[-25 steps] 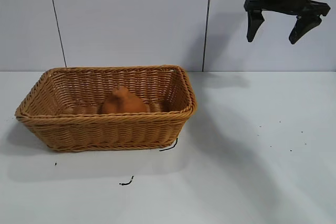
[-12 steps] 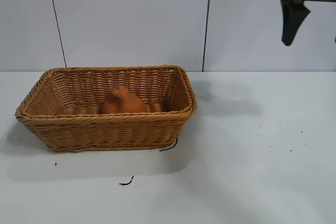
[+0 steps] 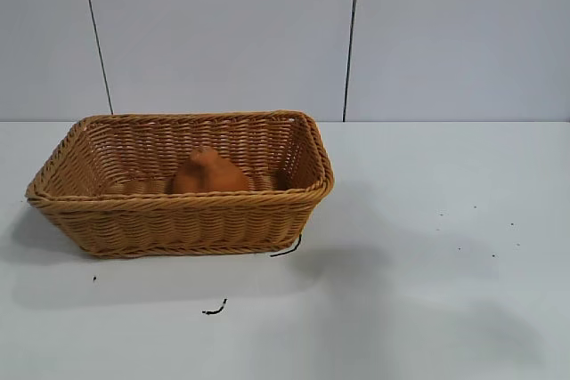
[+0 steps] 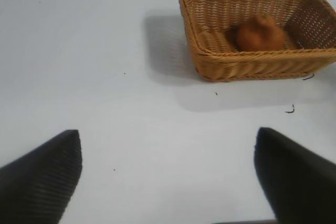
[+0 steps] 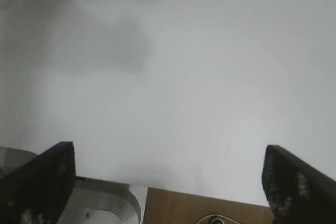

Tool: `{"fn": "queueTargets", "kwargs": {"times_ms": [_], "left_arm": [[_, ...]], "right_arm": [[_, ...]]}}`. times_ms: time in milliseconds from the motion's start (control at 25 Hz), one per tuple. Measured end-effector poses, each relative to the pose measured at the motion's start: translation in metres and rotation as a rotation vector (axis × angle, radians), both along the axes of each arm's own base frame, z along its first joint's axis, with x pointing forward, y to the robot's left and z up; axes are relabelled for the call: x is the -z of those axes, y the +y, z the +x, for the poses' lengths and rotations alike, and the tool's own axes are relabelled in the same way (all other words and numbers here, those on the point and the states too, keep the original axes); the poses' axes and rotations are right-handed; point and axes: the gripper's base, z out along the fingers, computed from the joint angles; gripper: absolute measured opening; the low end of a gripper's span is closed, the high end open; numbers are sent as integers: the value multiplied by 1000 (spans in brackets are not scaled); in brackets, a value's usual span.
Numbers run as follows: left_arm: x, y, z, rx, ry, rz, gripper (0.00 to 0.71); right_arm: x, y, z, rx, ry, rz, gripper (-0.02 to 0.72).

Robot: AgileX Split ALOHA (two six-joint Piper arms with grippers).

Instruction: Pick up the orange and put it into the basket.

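The orange (image 3: 207, 173) was a dull, matte orange fruit, lumpy and pear-shaped, with a small knob on top. It sat inside the basket (image 3: 178, 211), on the woven floor near the middle and close behind the front wall, so its lower part was hidden by the braided rim in the exterior view. In the left wrist view the orange (image 4: 259, 33) showed above the basket's near wall (image 4: 252, 66), knob upward.

The basket was tan-brown wicker, rectangular, with flaring sides and a thick braided rim. It stood on the white desk (image 3: 427, 291) at the left of the exterior view, in front of a pale panelled wall (image 3: 223, 33).

A short dark curl of fibre (image 3: 287, 247) lay on the desk touching the basket's front right corner. A second dark scrap (image 3: 214, 310) lay further forward, apart from the basket. A few tiny dark specks (image 3: 492, 255) dotted the desk to the right.

Neither arm appeared in the exterior view. The left end effector (image 4: 168, 174) was held over bare desk, well apart from the basket, fingers spread wide and holding nothing. The right end effector (image 5: 168, 179) was likewise spread wide and empty, over bare desk near its edge.
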Motion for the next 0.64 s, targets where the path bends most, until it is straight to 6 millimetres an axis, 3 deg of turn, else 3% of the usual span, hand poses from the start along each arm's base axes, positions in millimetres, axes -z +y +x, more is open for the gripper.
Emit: {"fn": "queueTargets", "kwargs": {"times_ms": [120,360,640], "left_arm": [[0,0,0,0,0,0,639],[0,0,0,0,0,0,639],[0,0,0,0,0,0,639]], "right_arm": [[13,-1,-25,1,-122,4,683],[11,-2,-58,2,-365,16,683],[11,-2,-68,1,-432,19,683]]}}
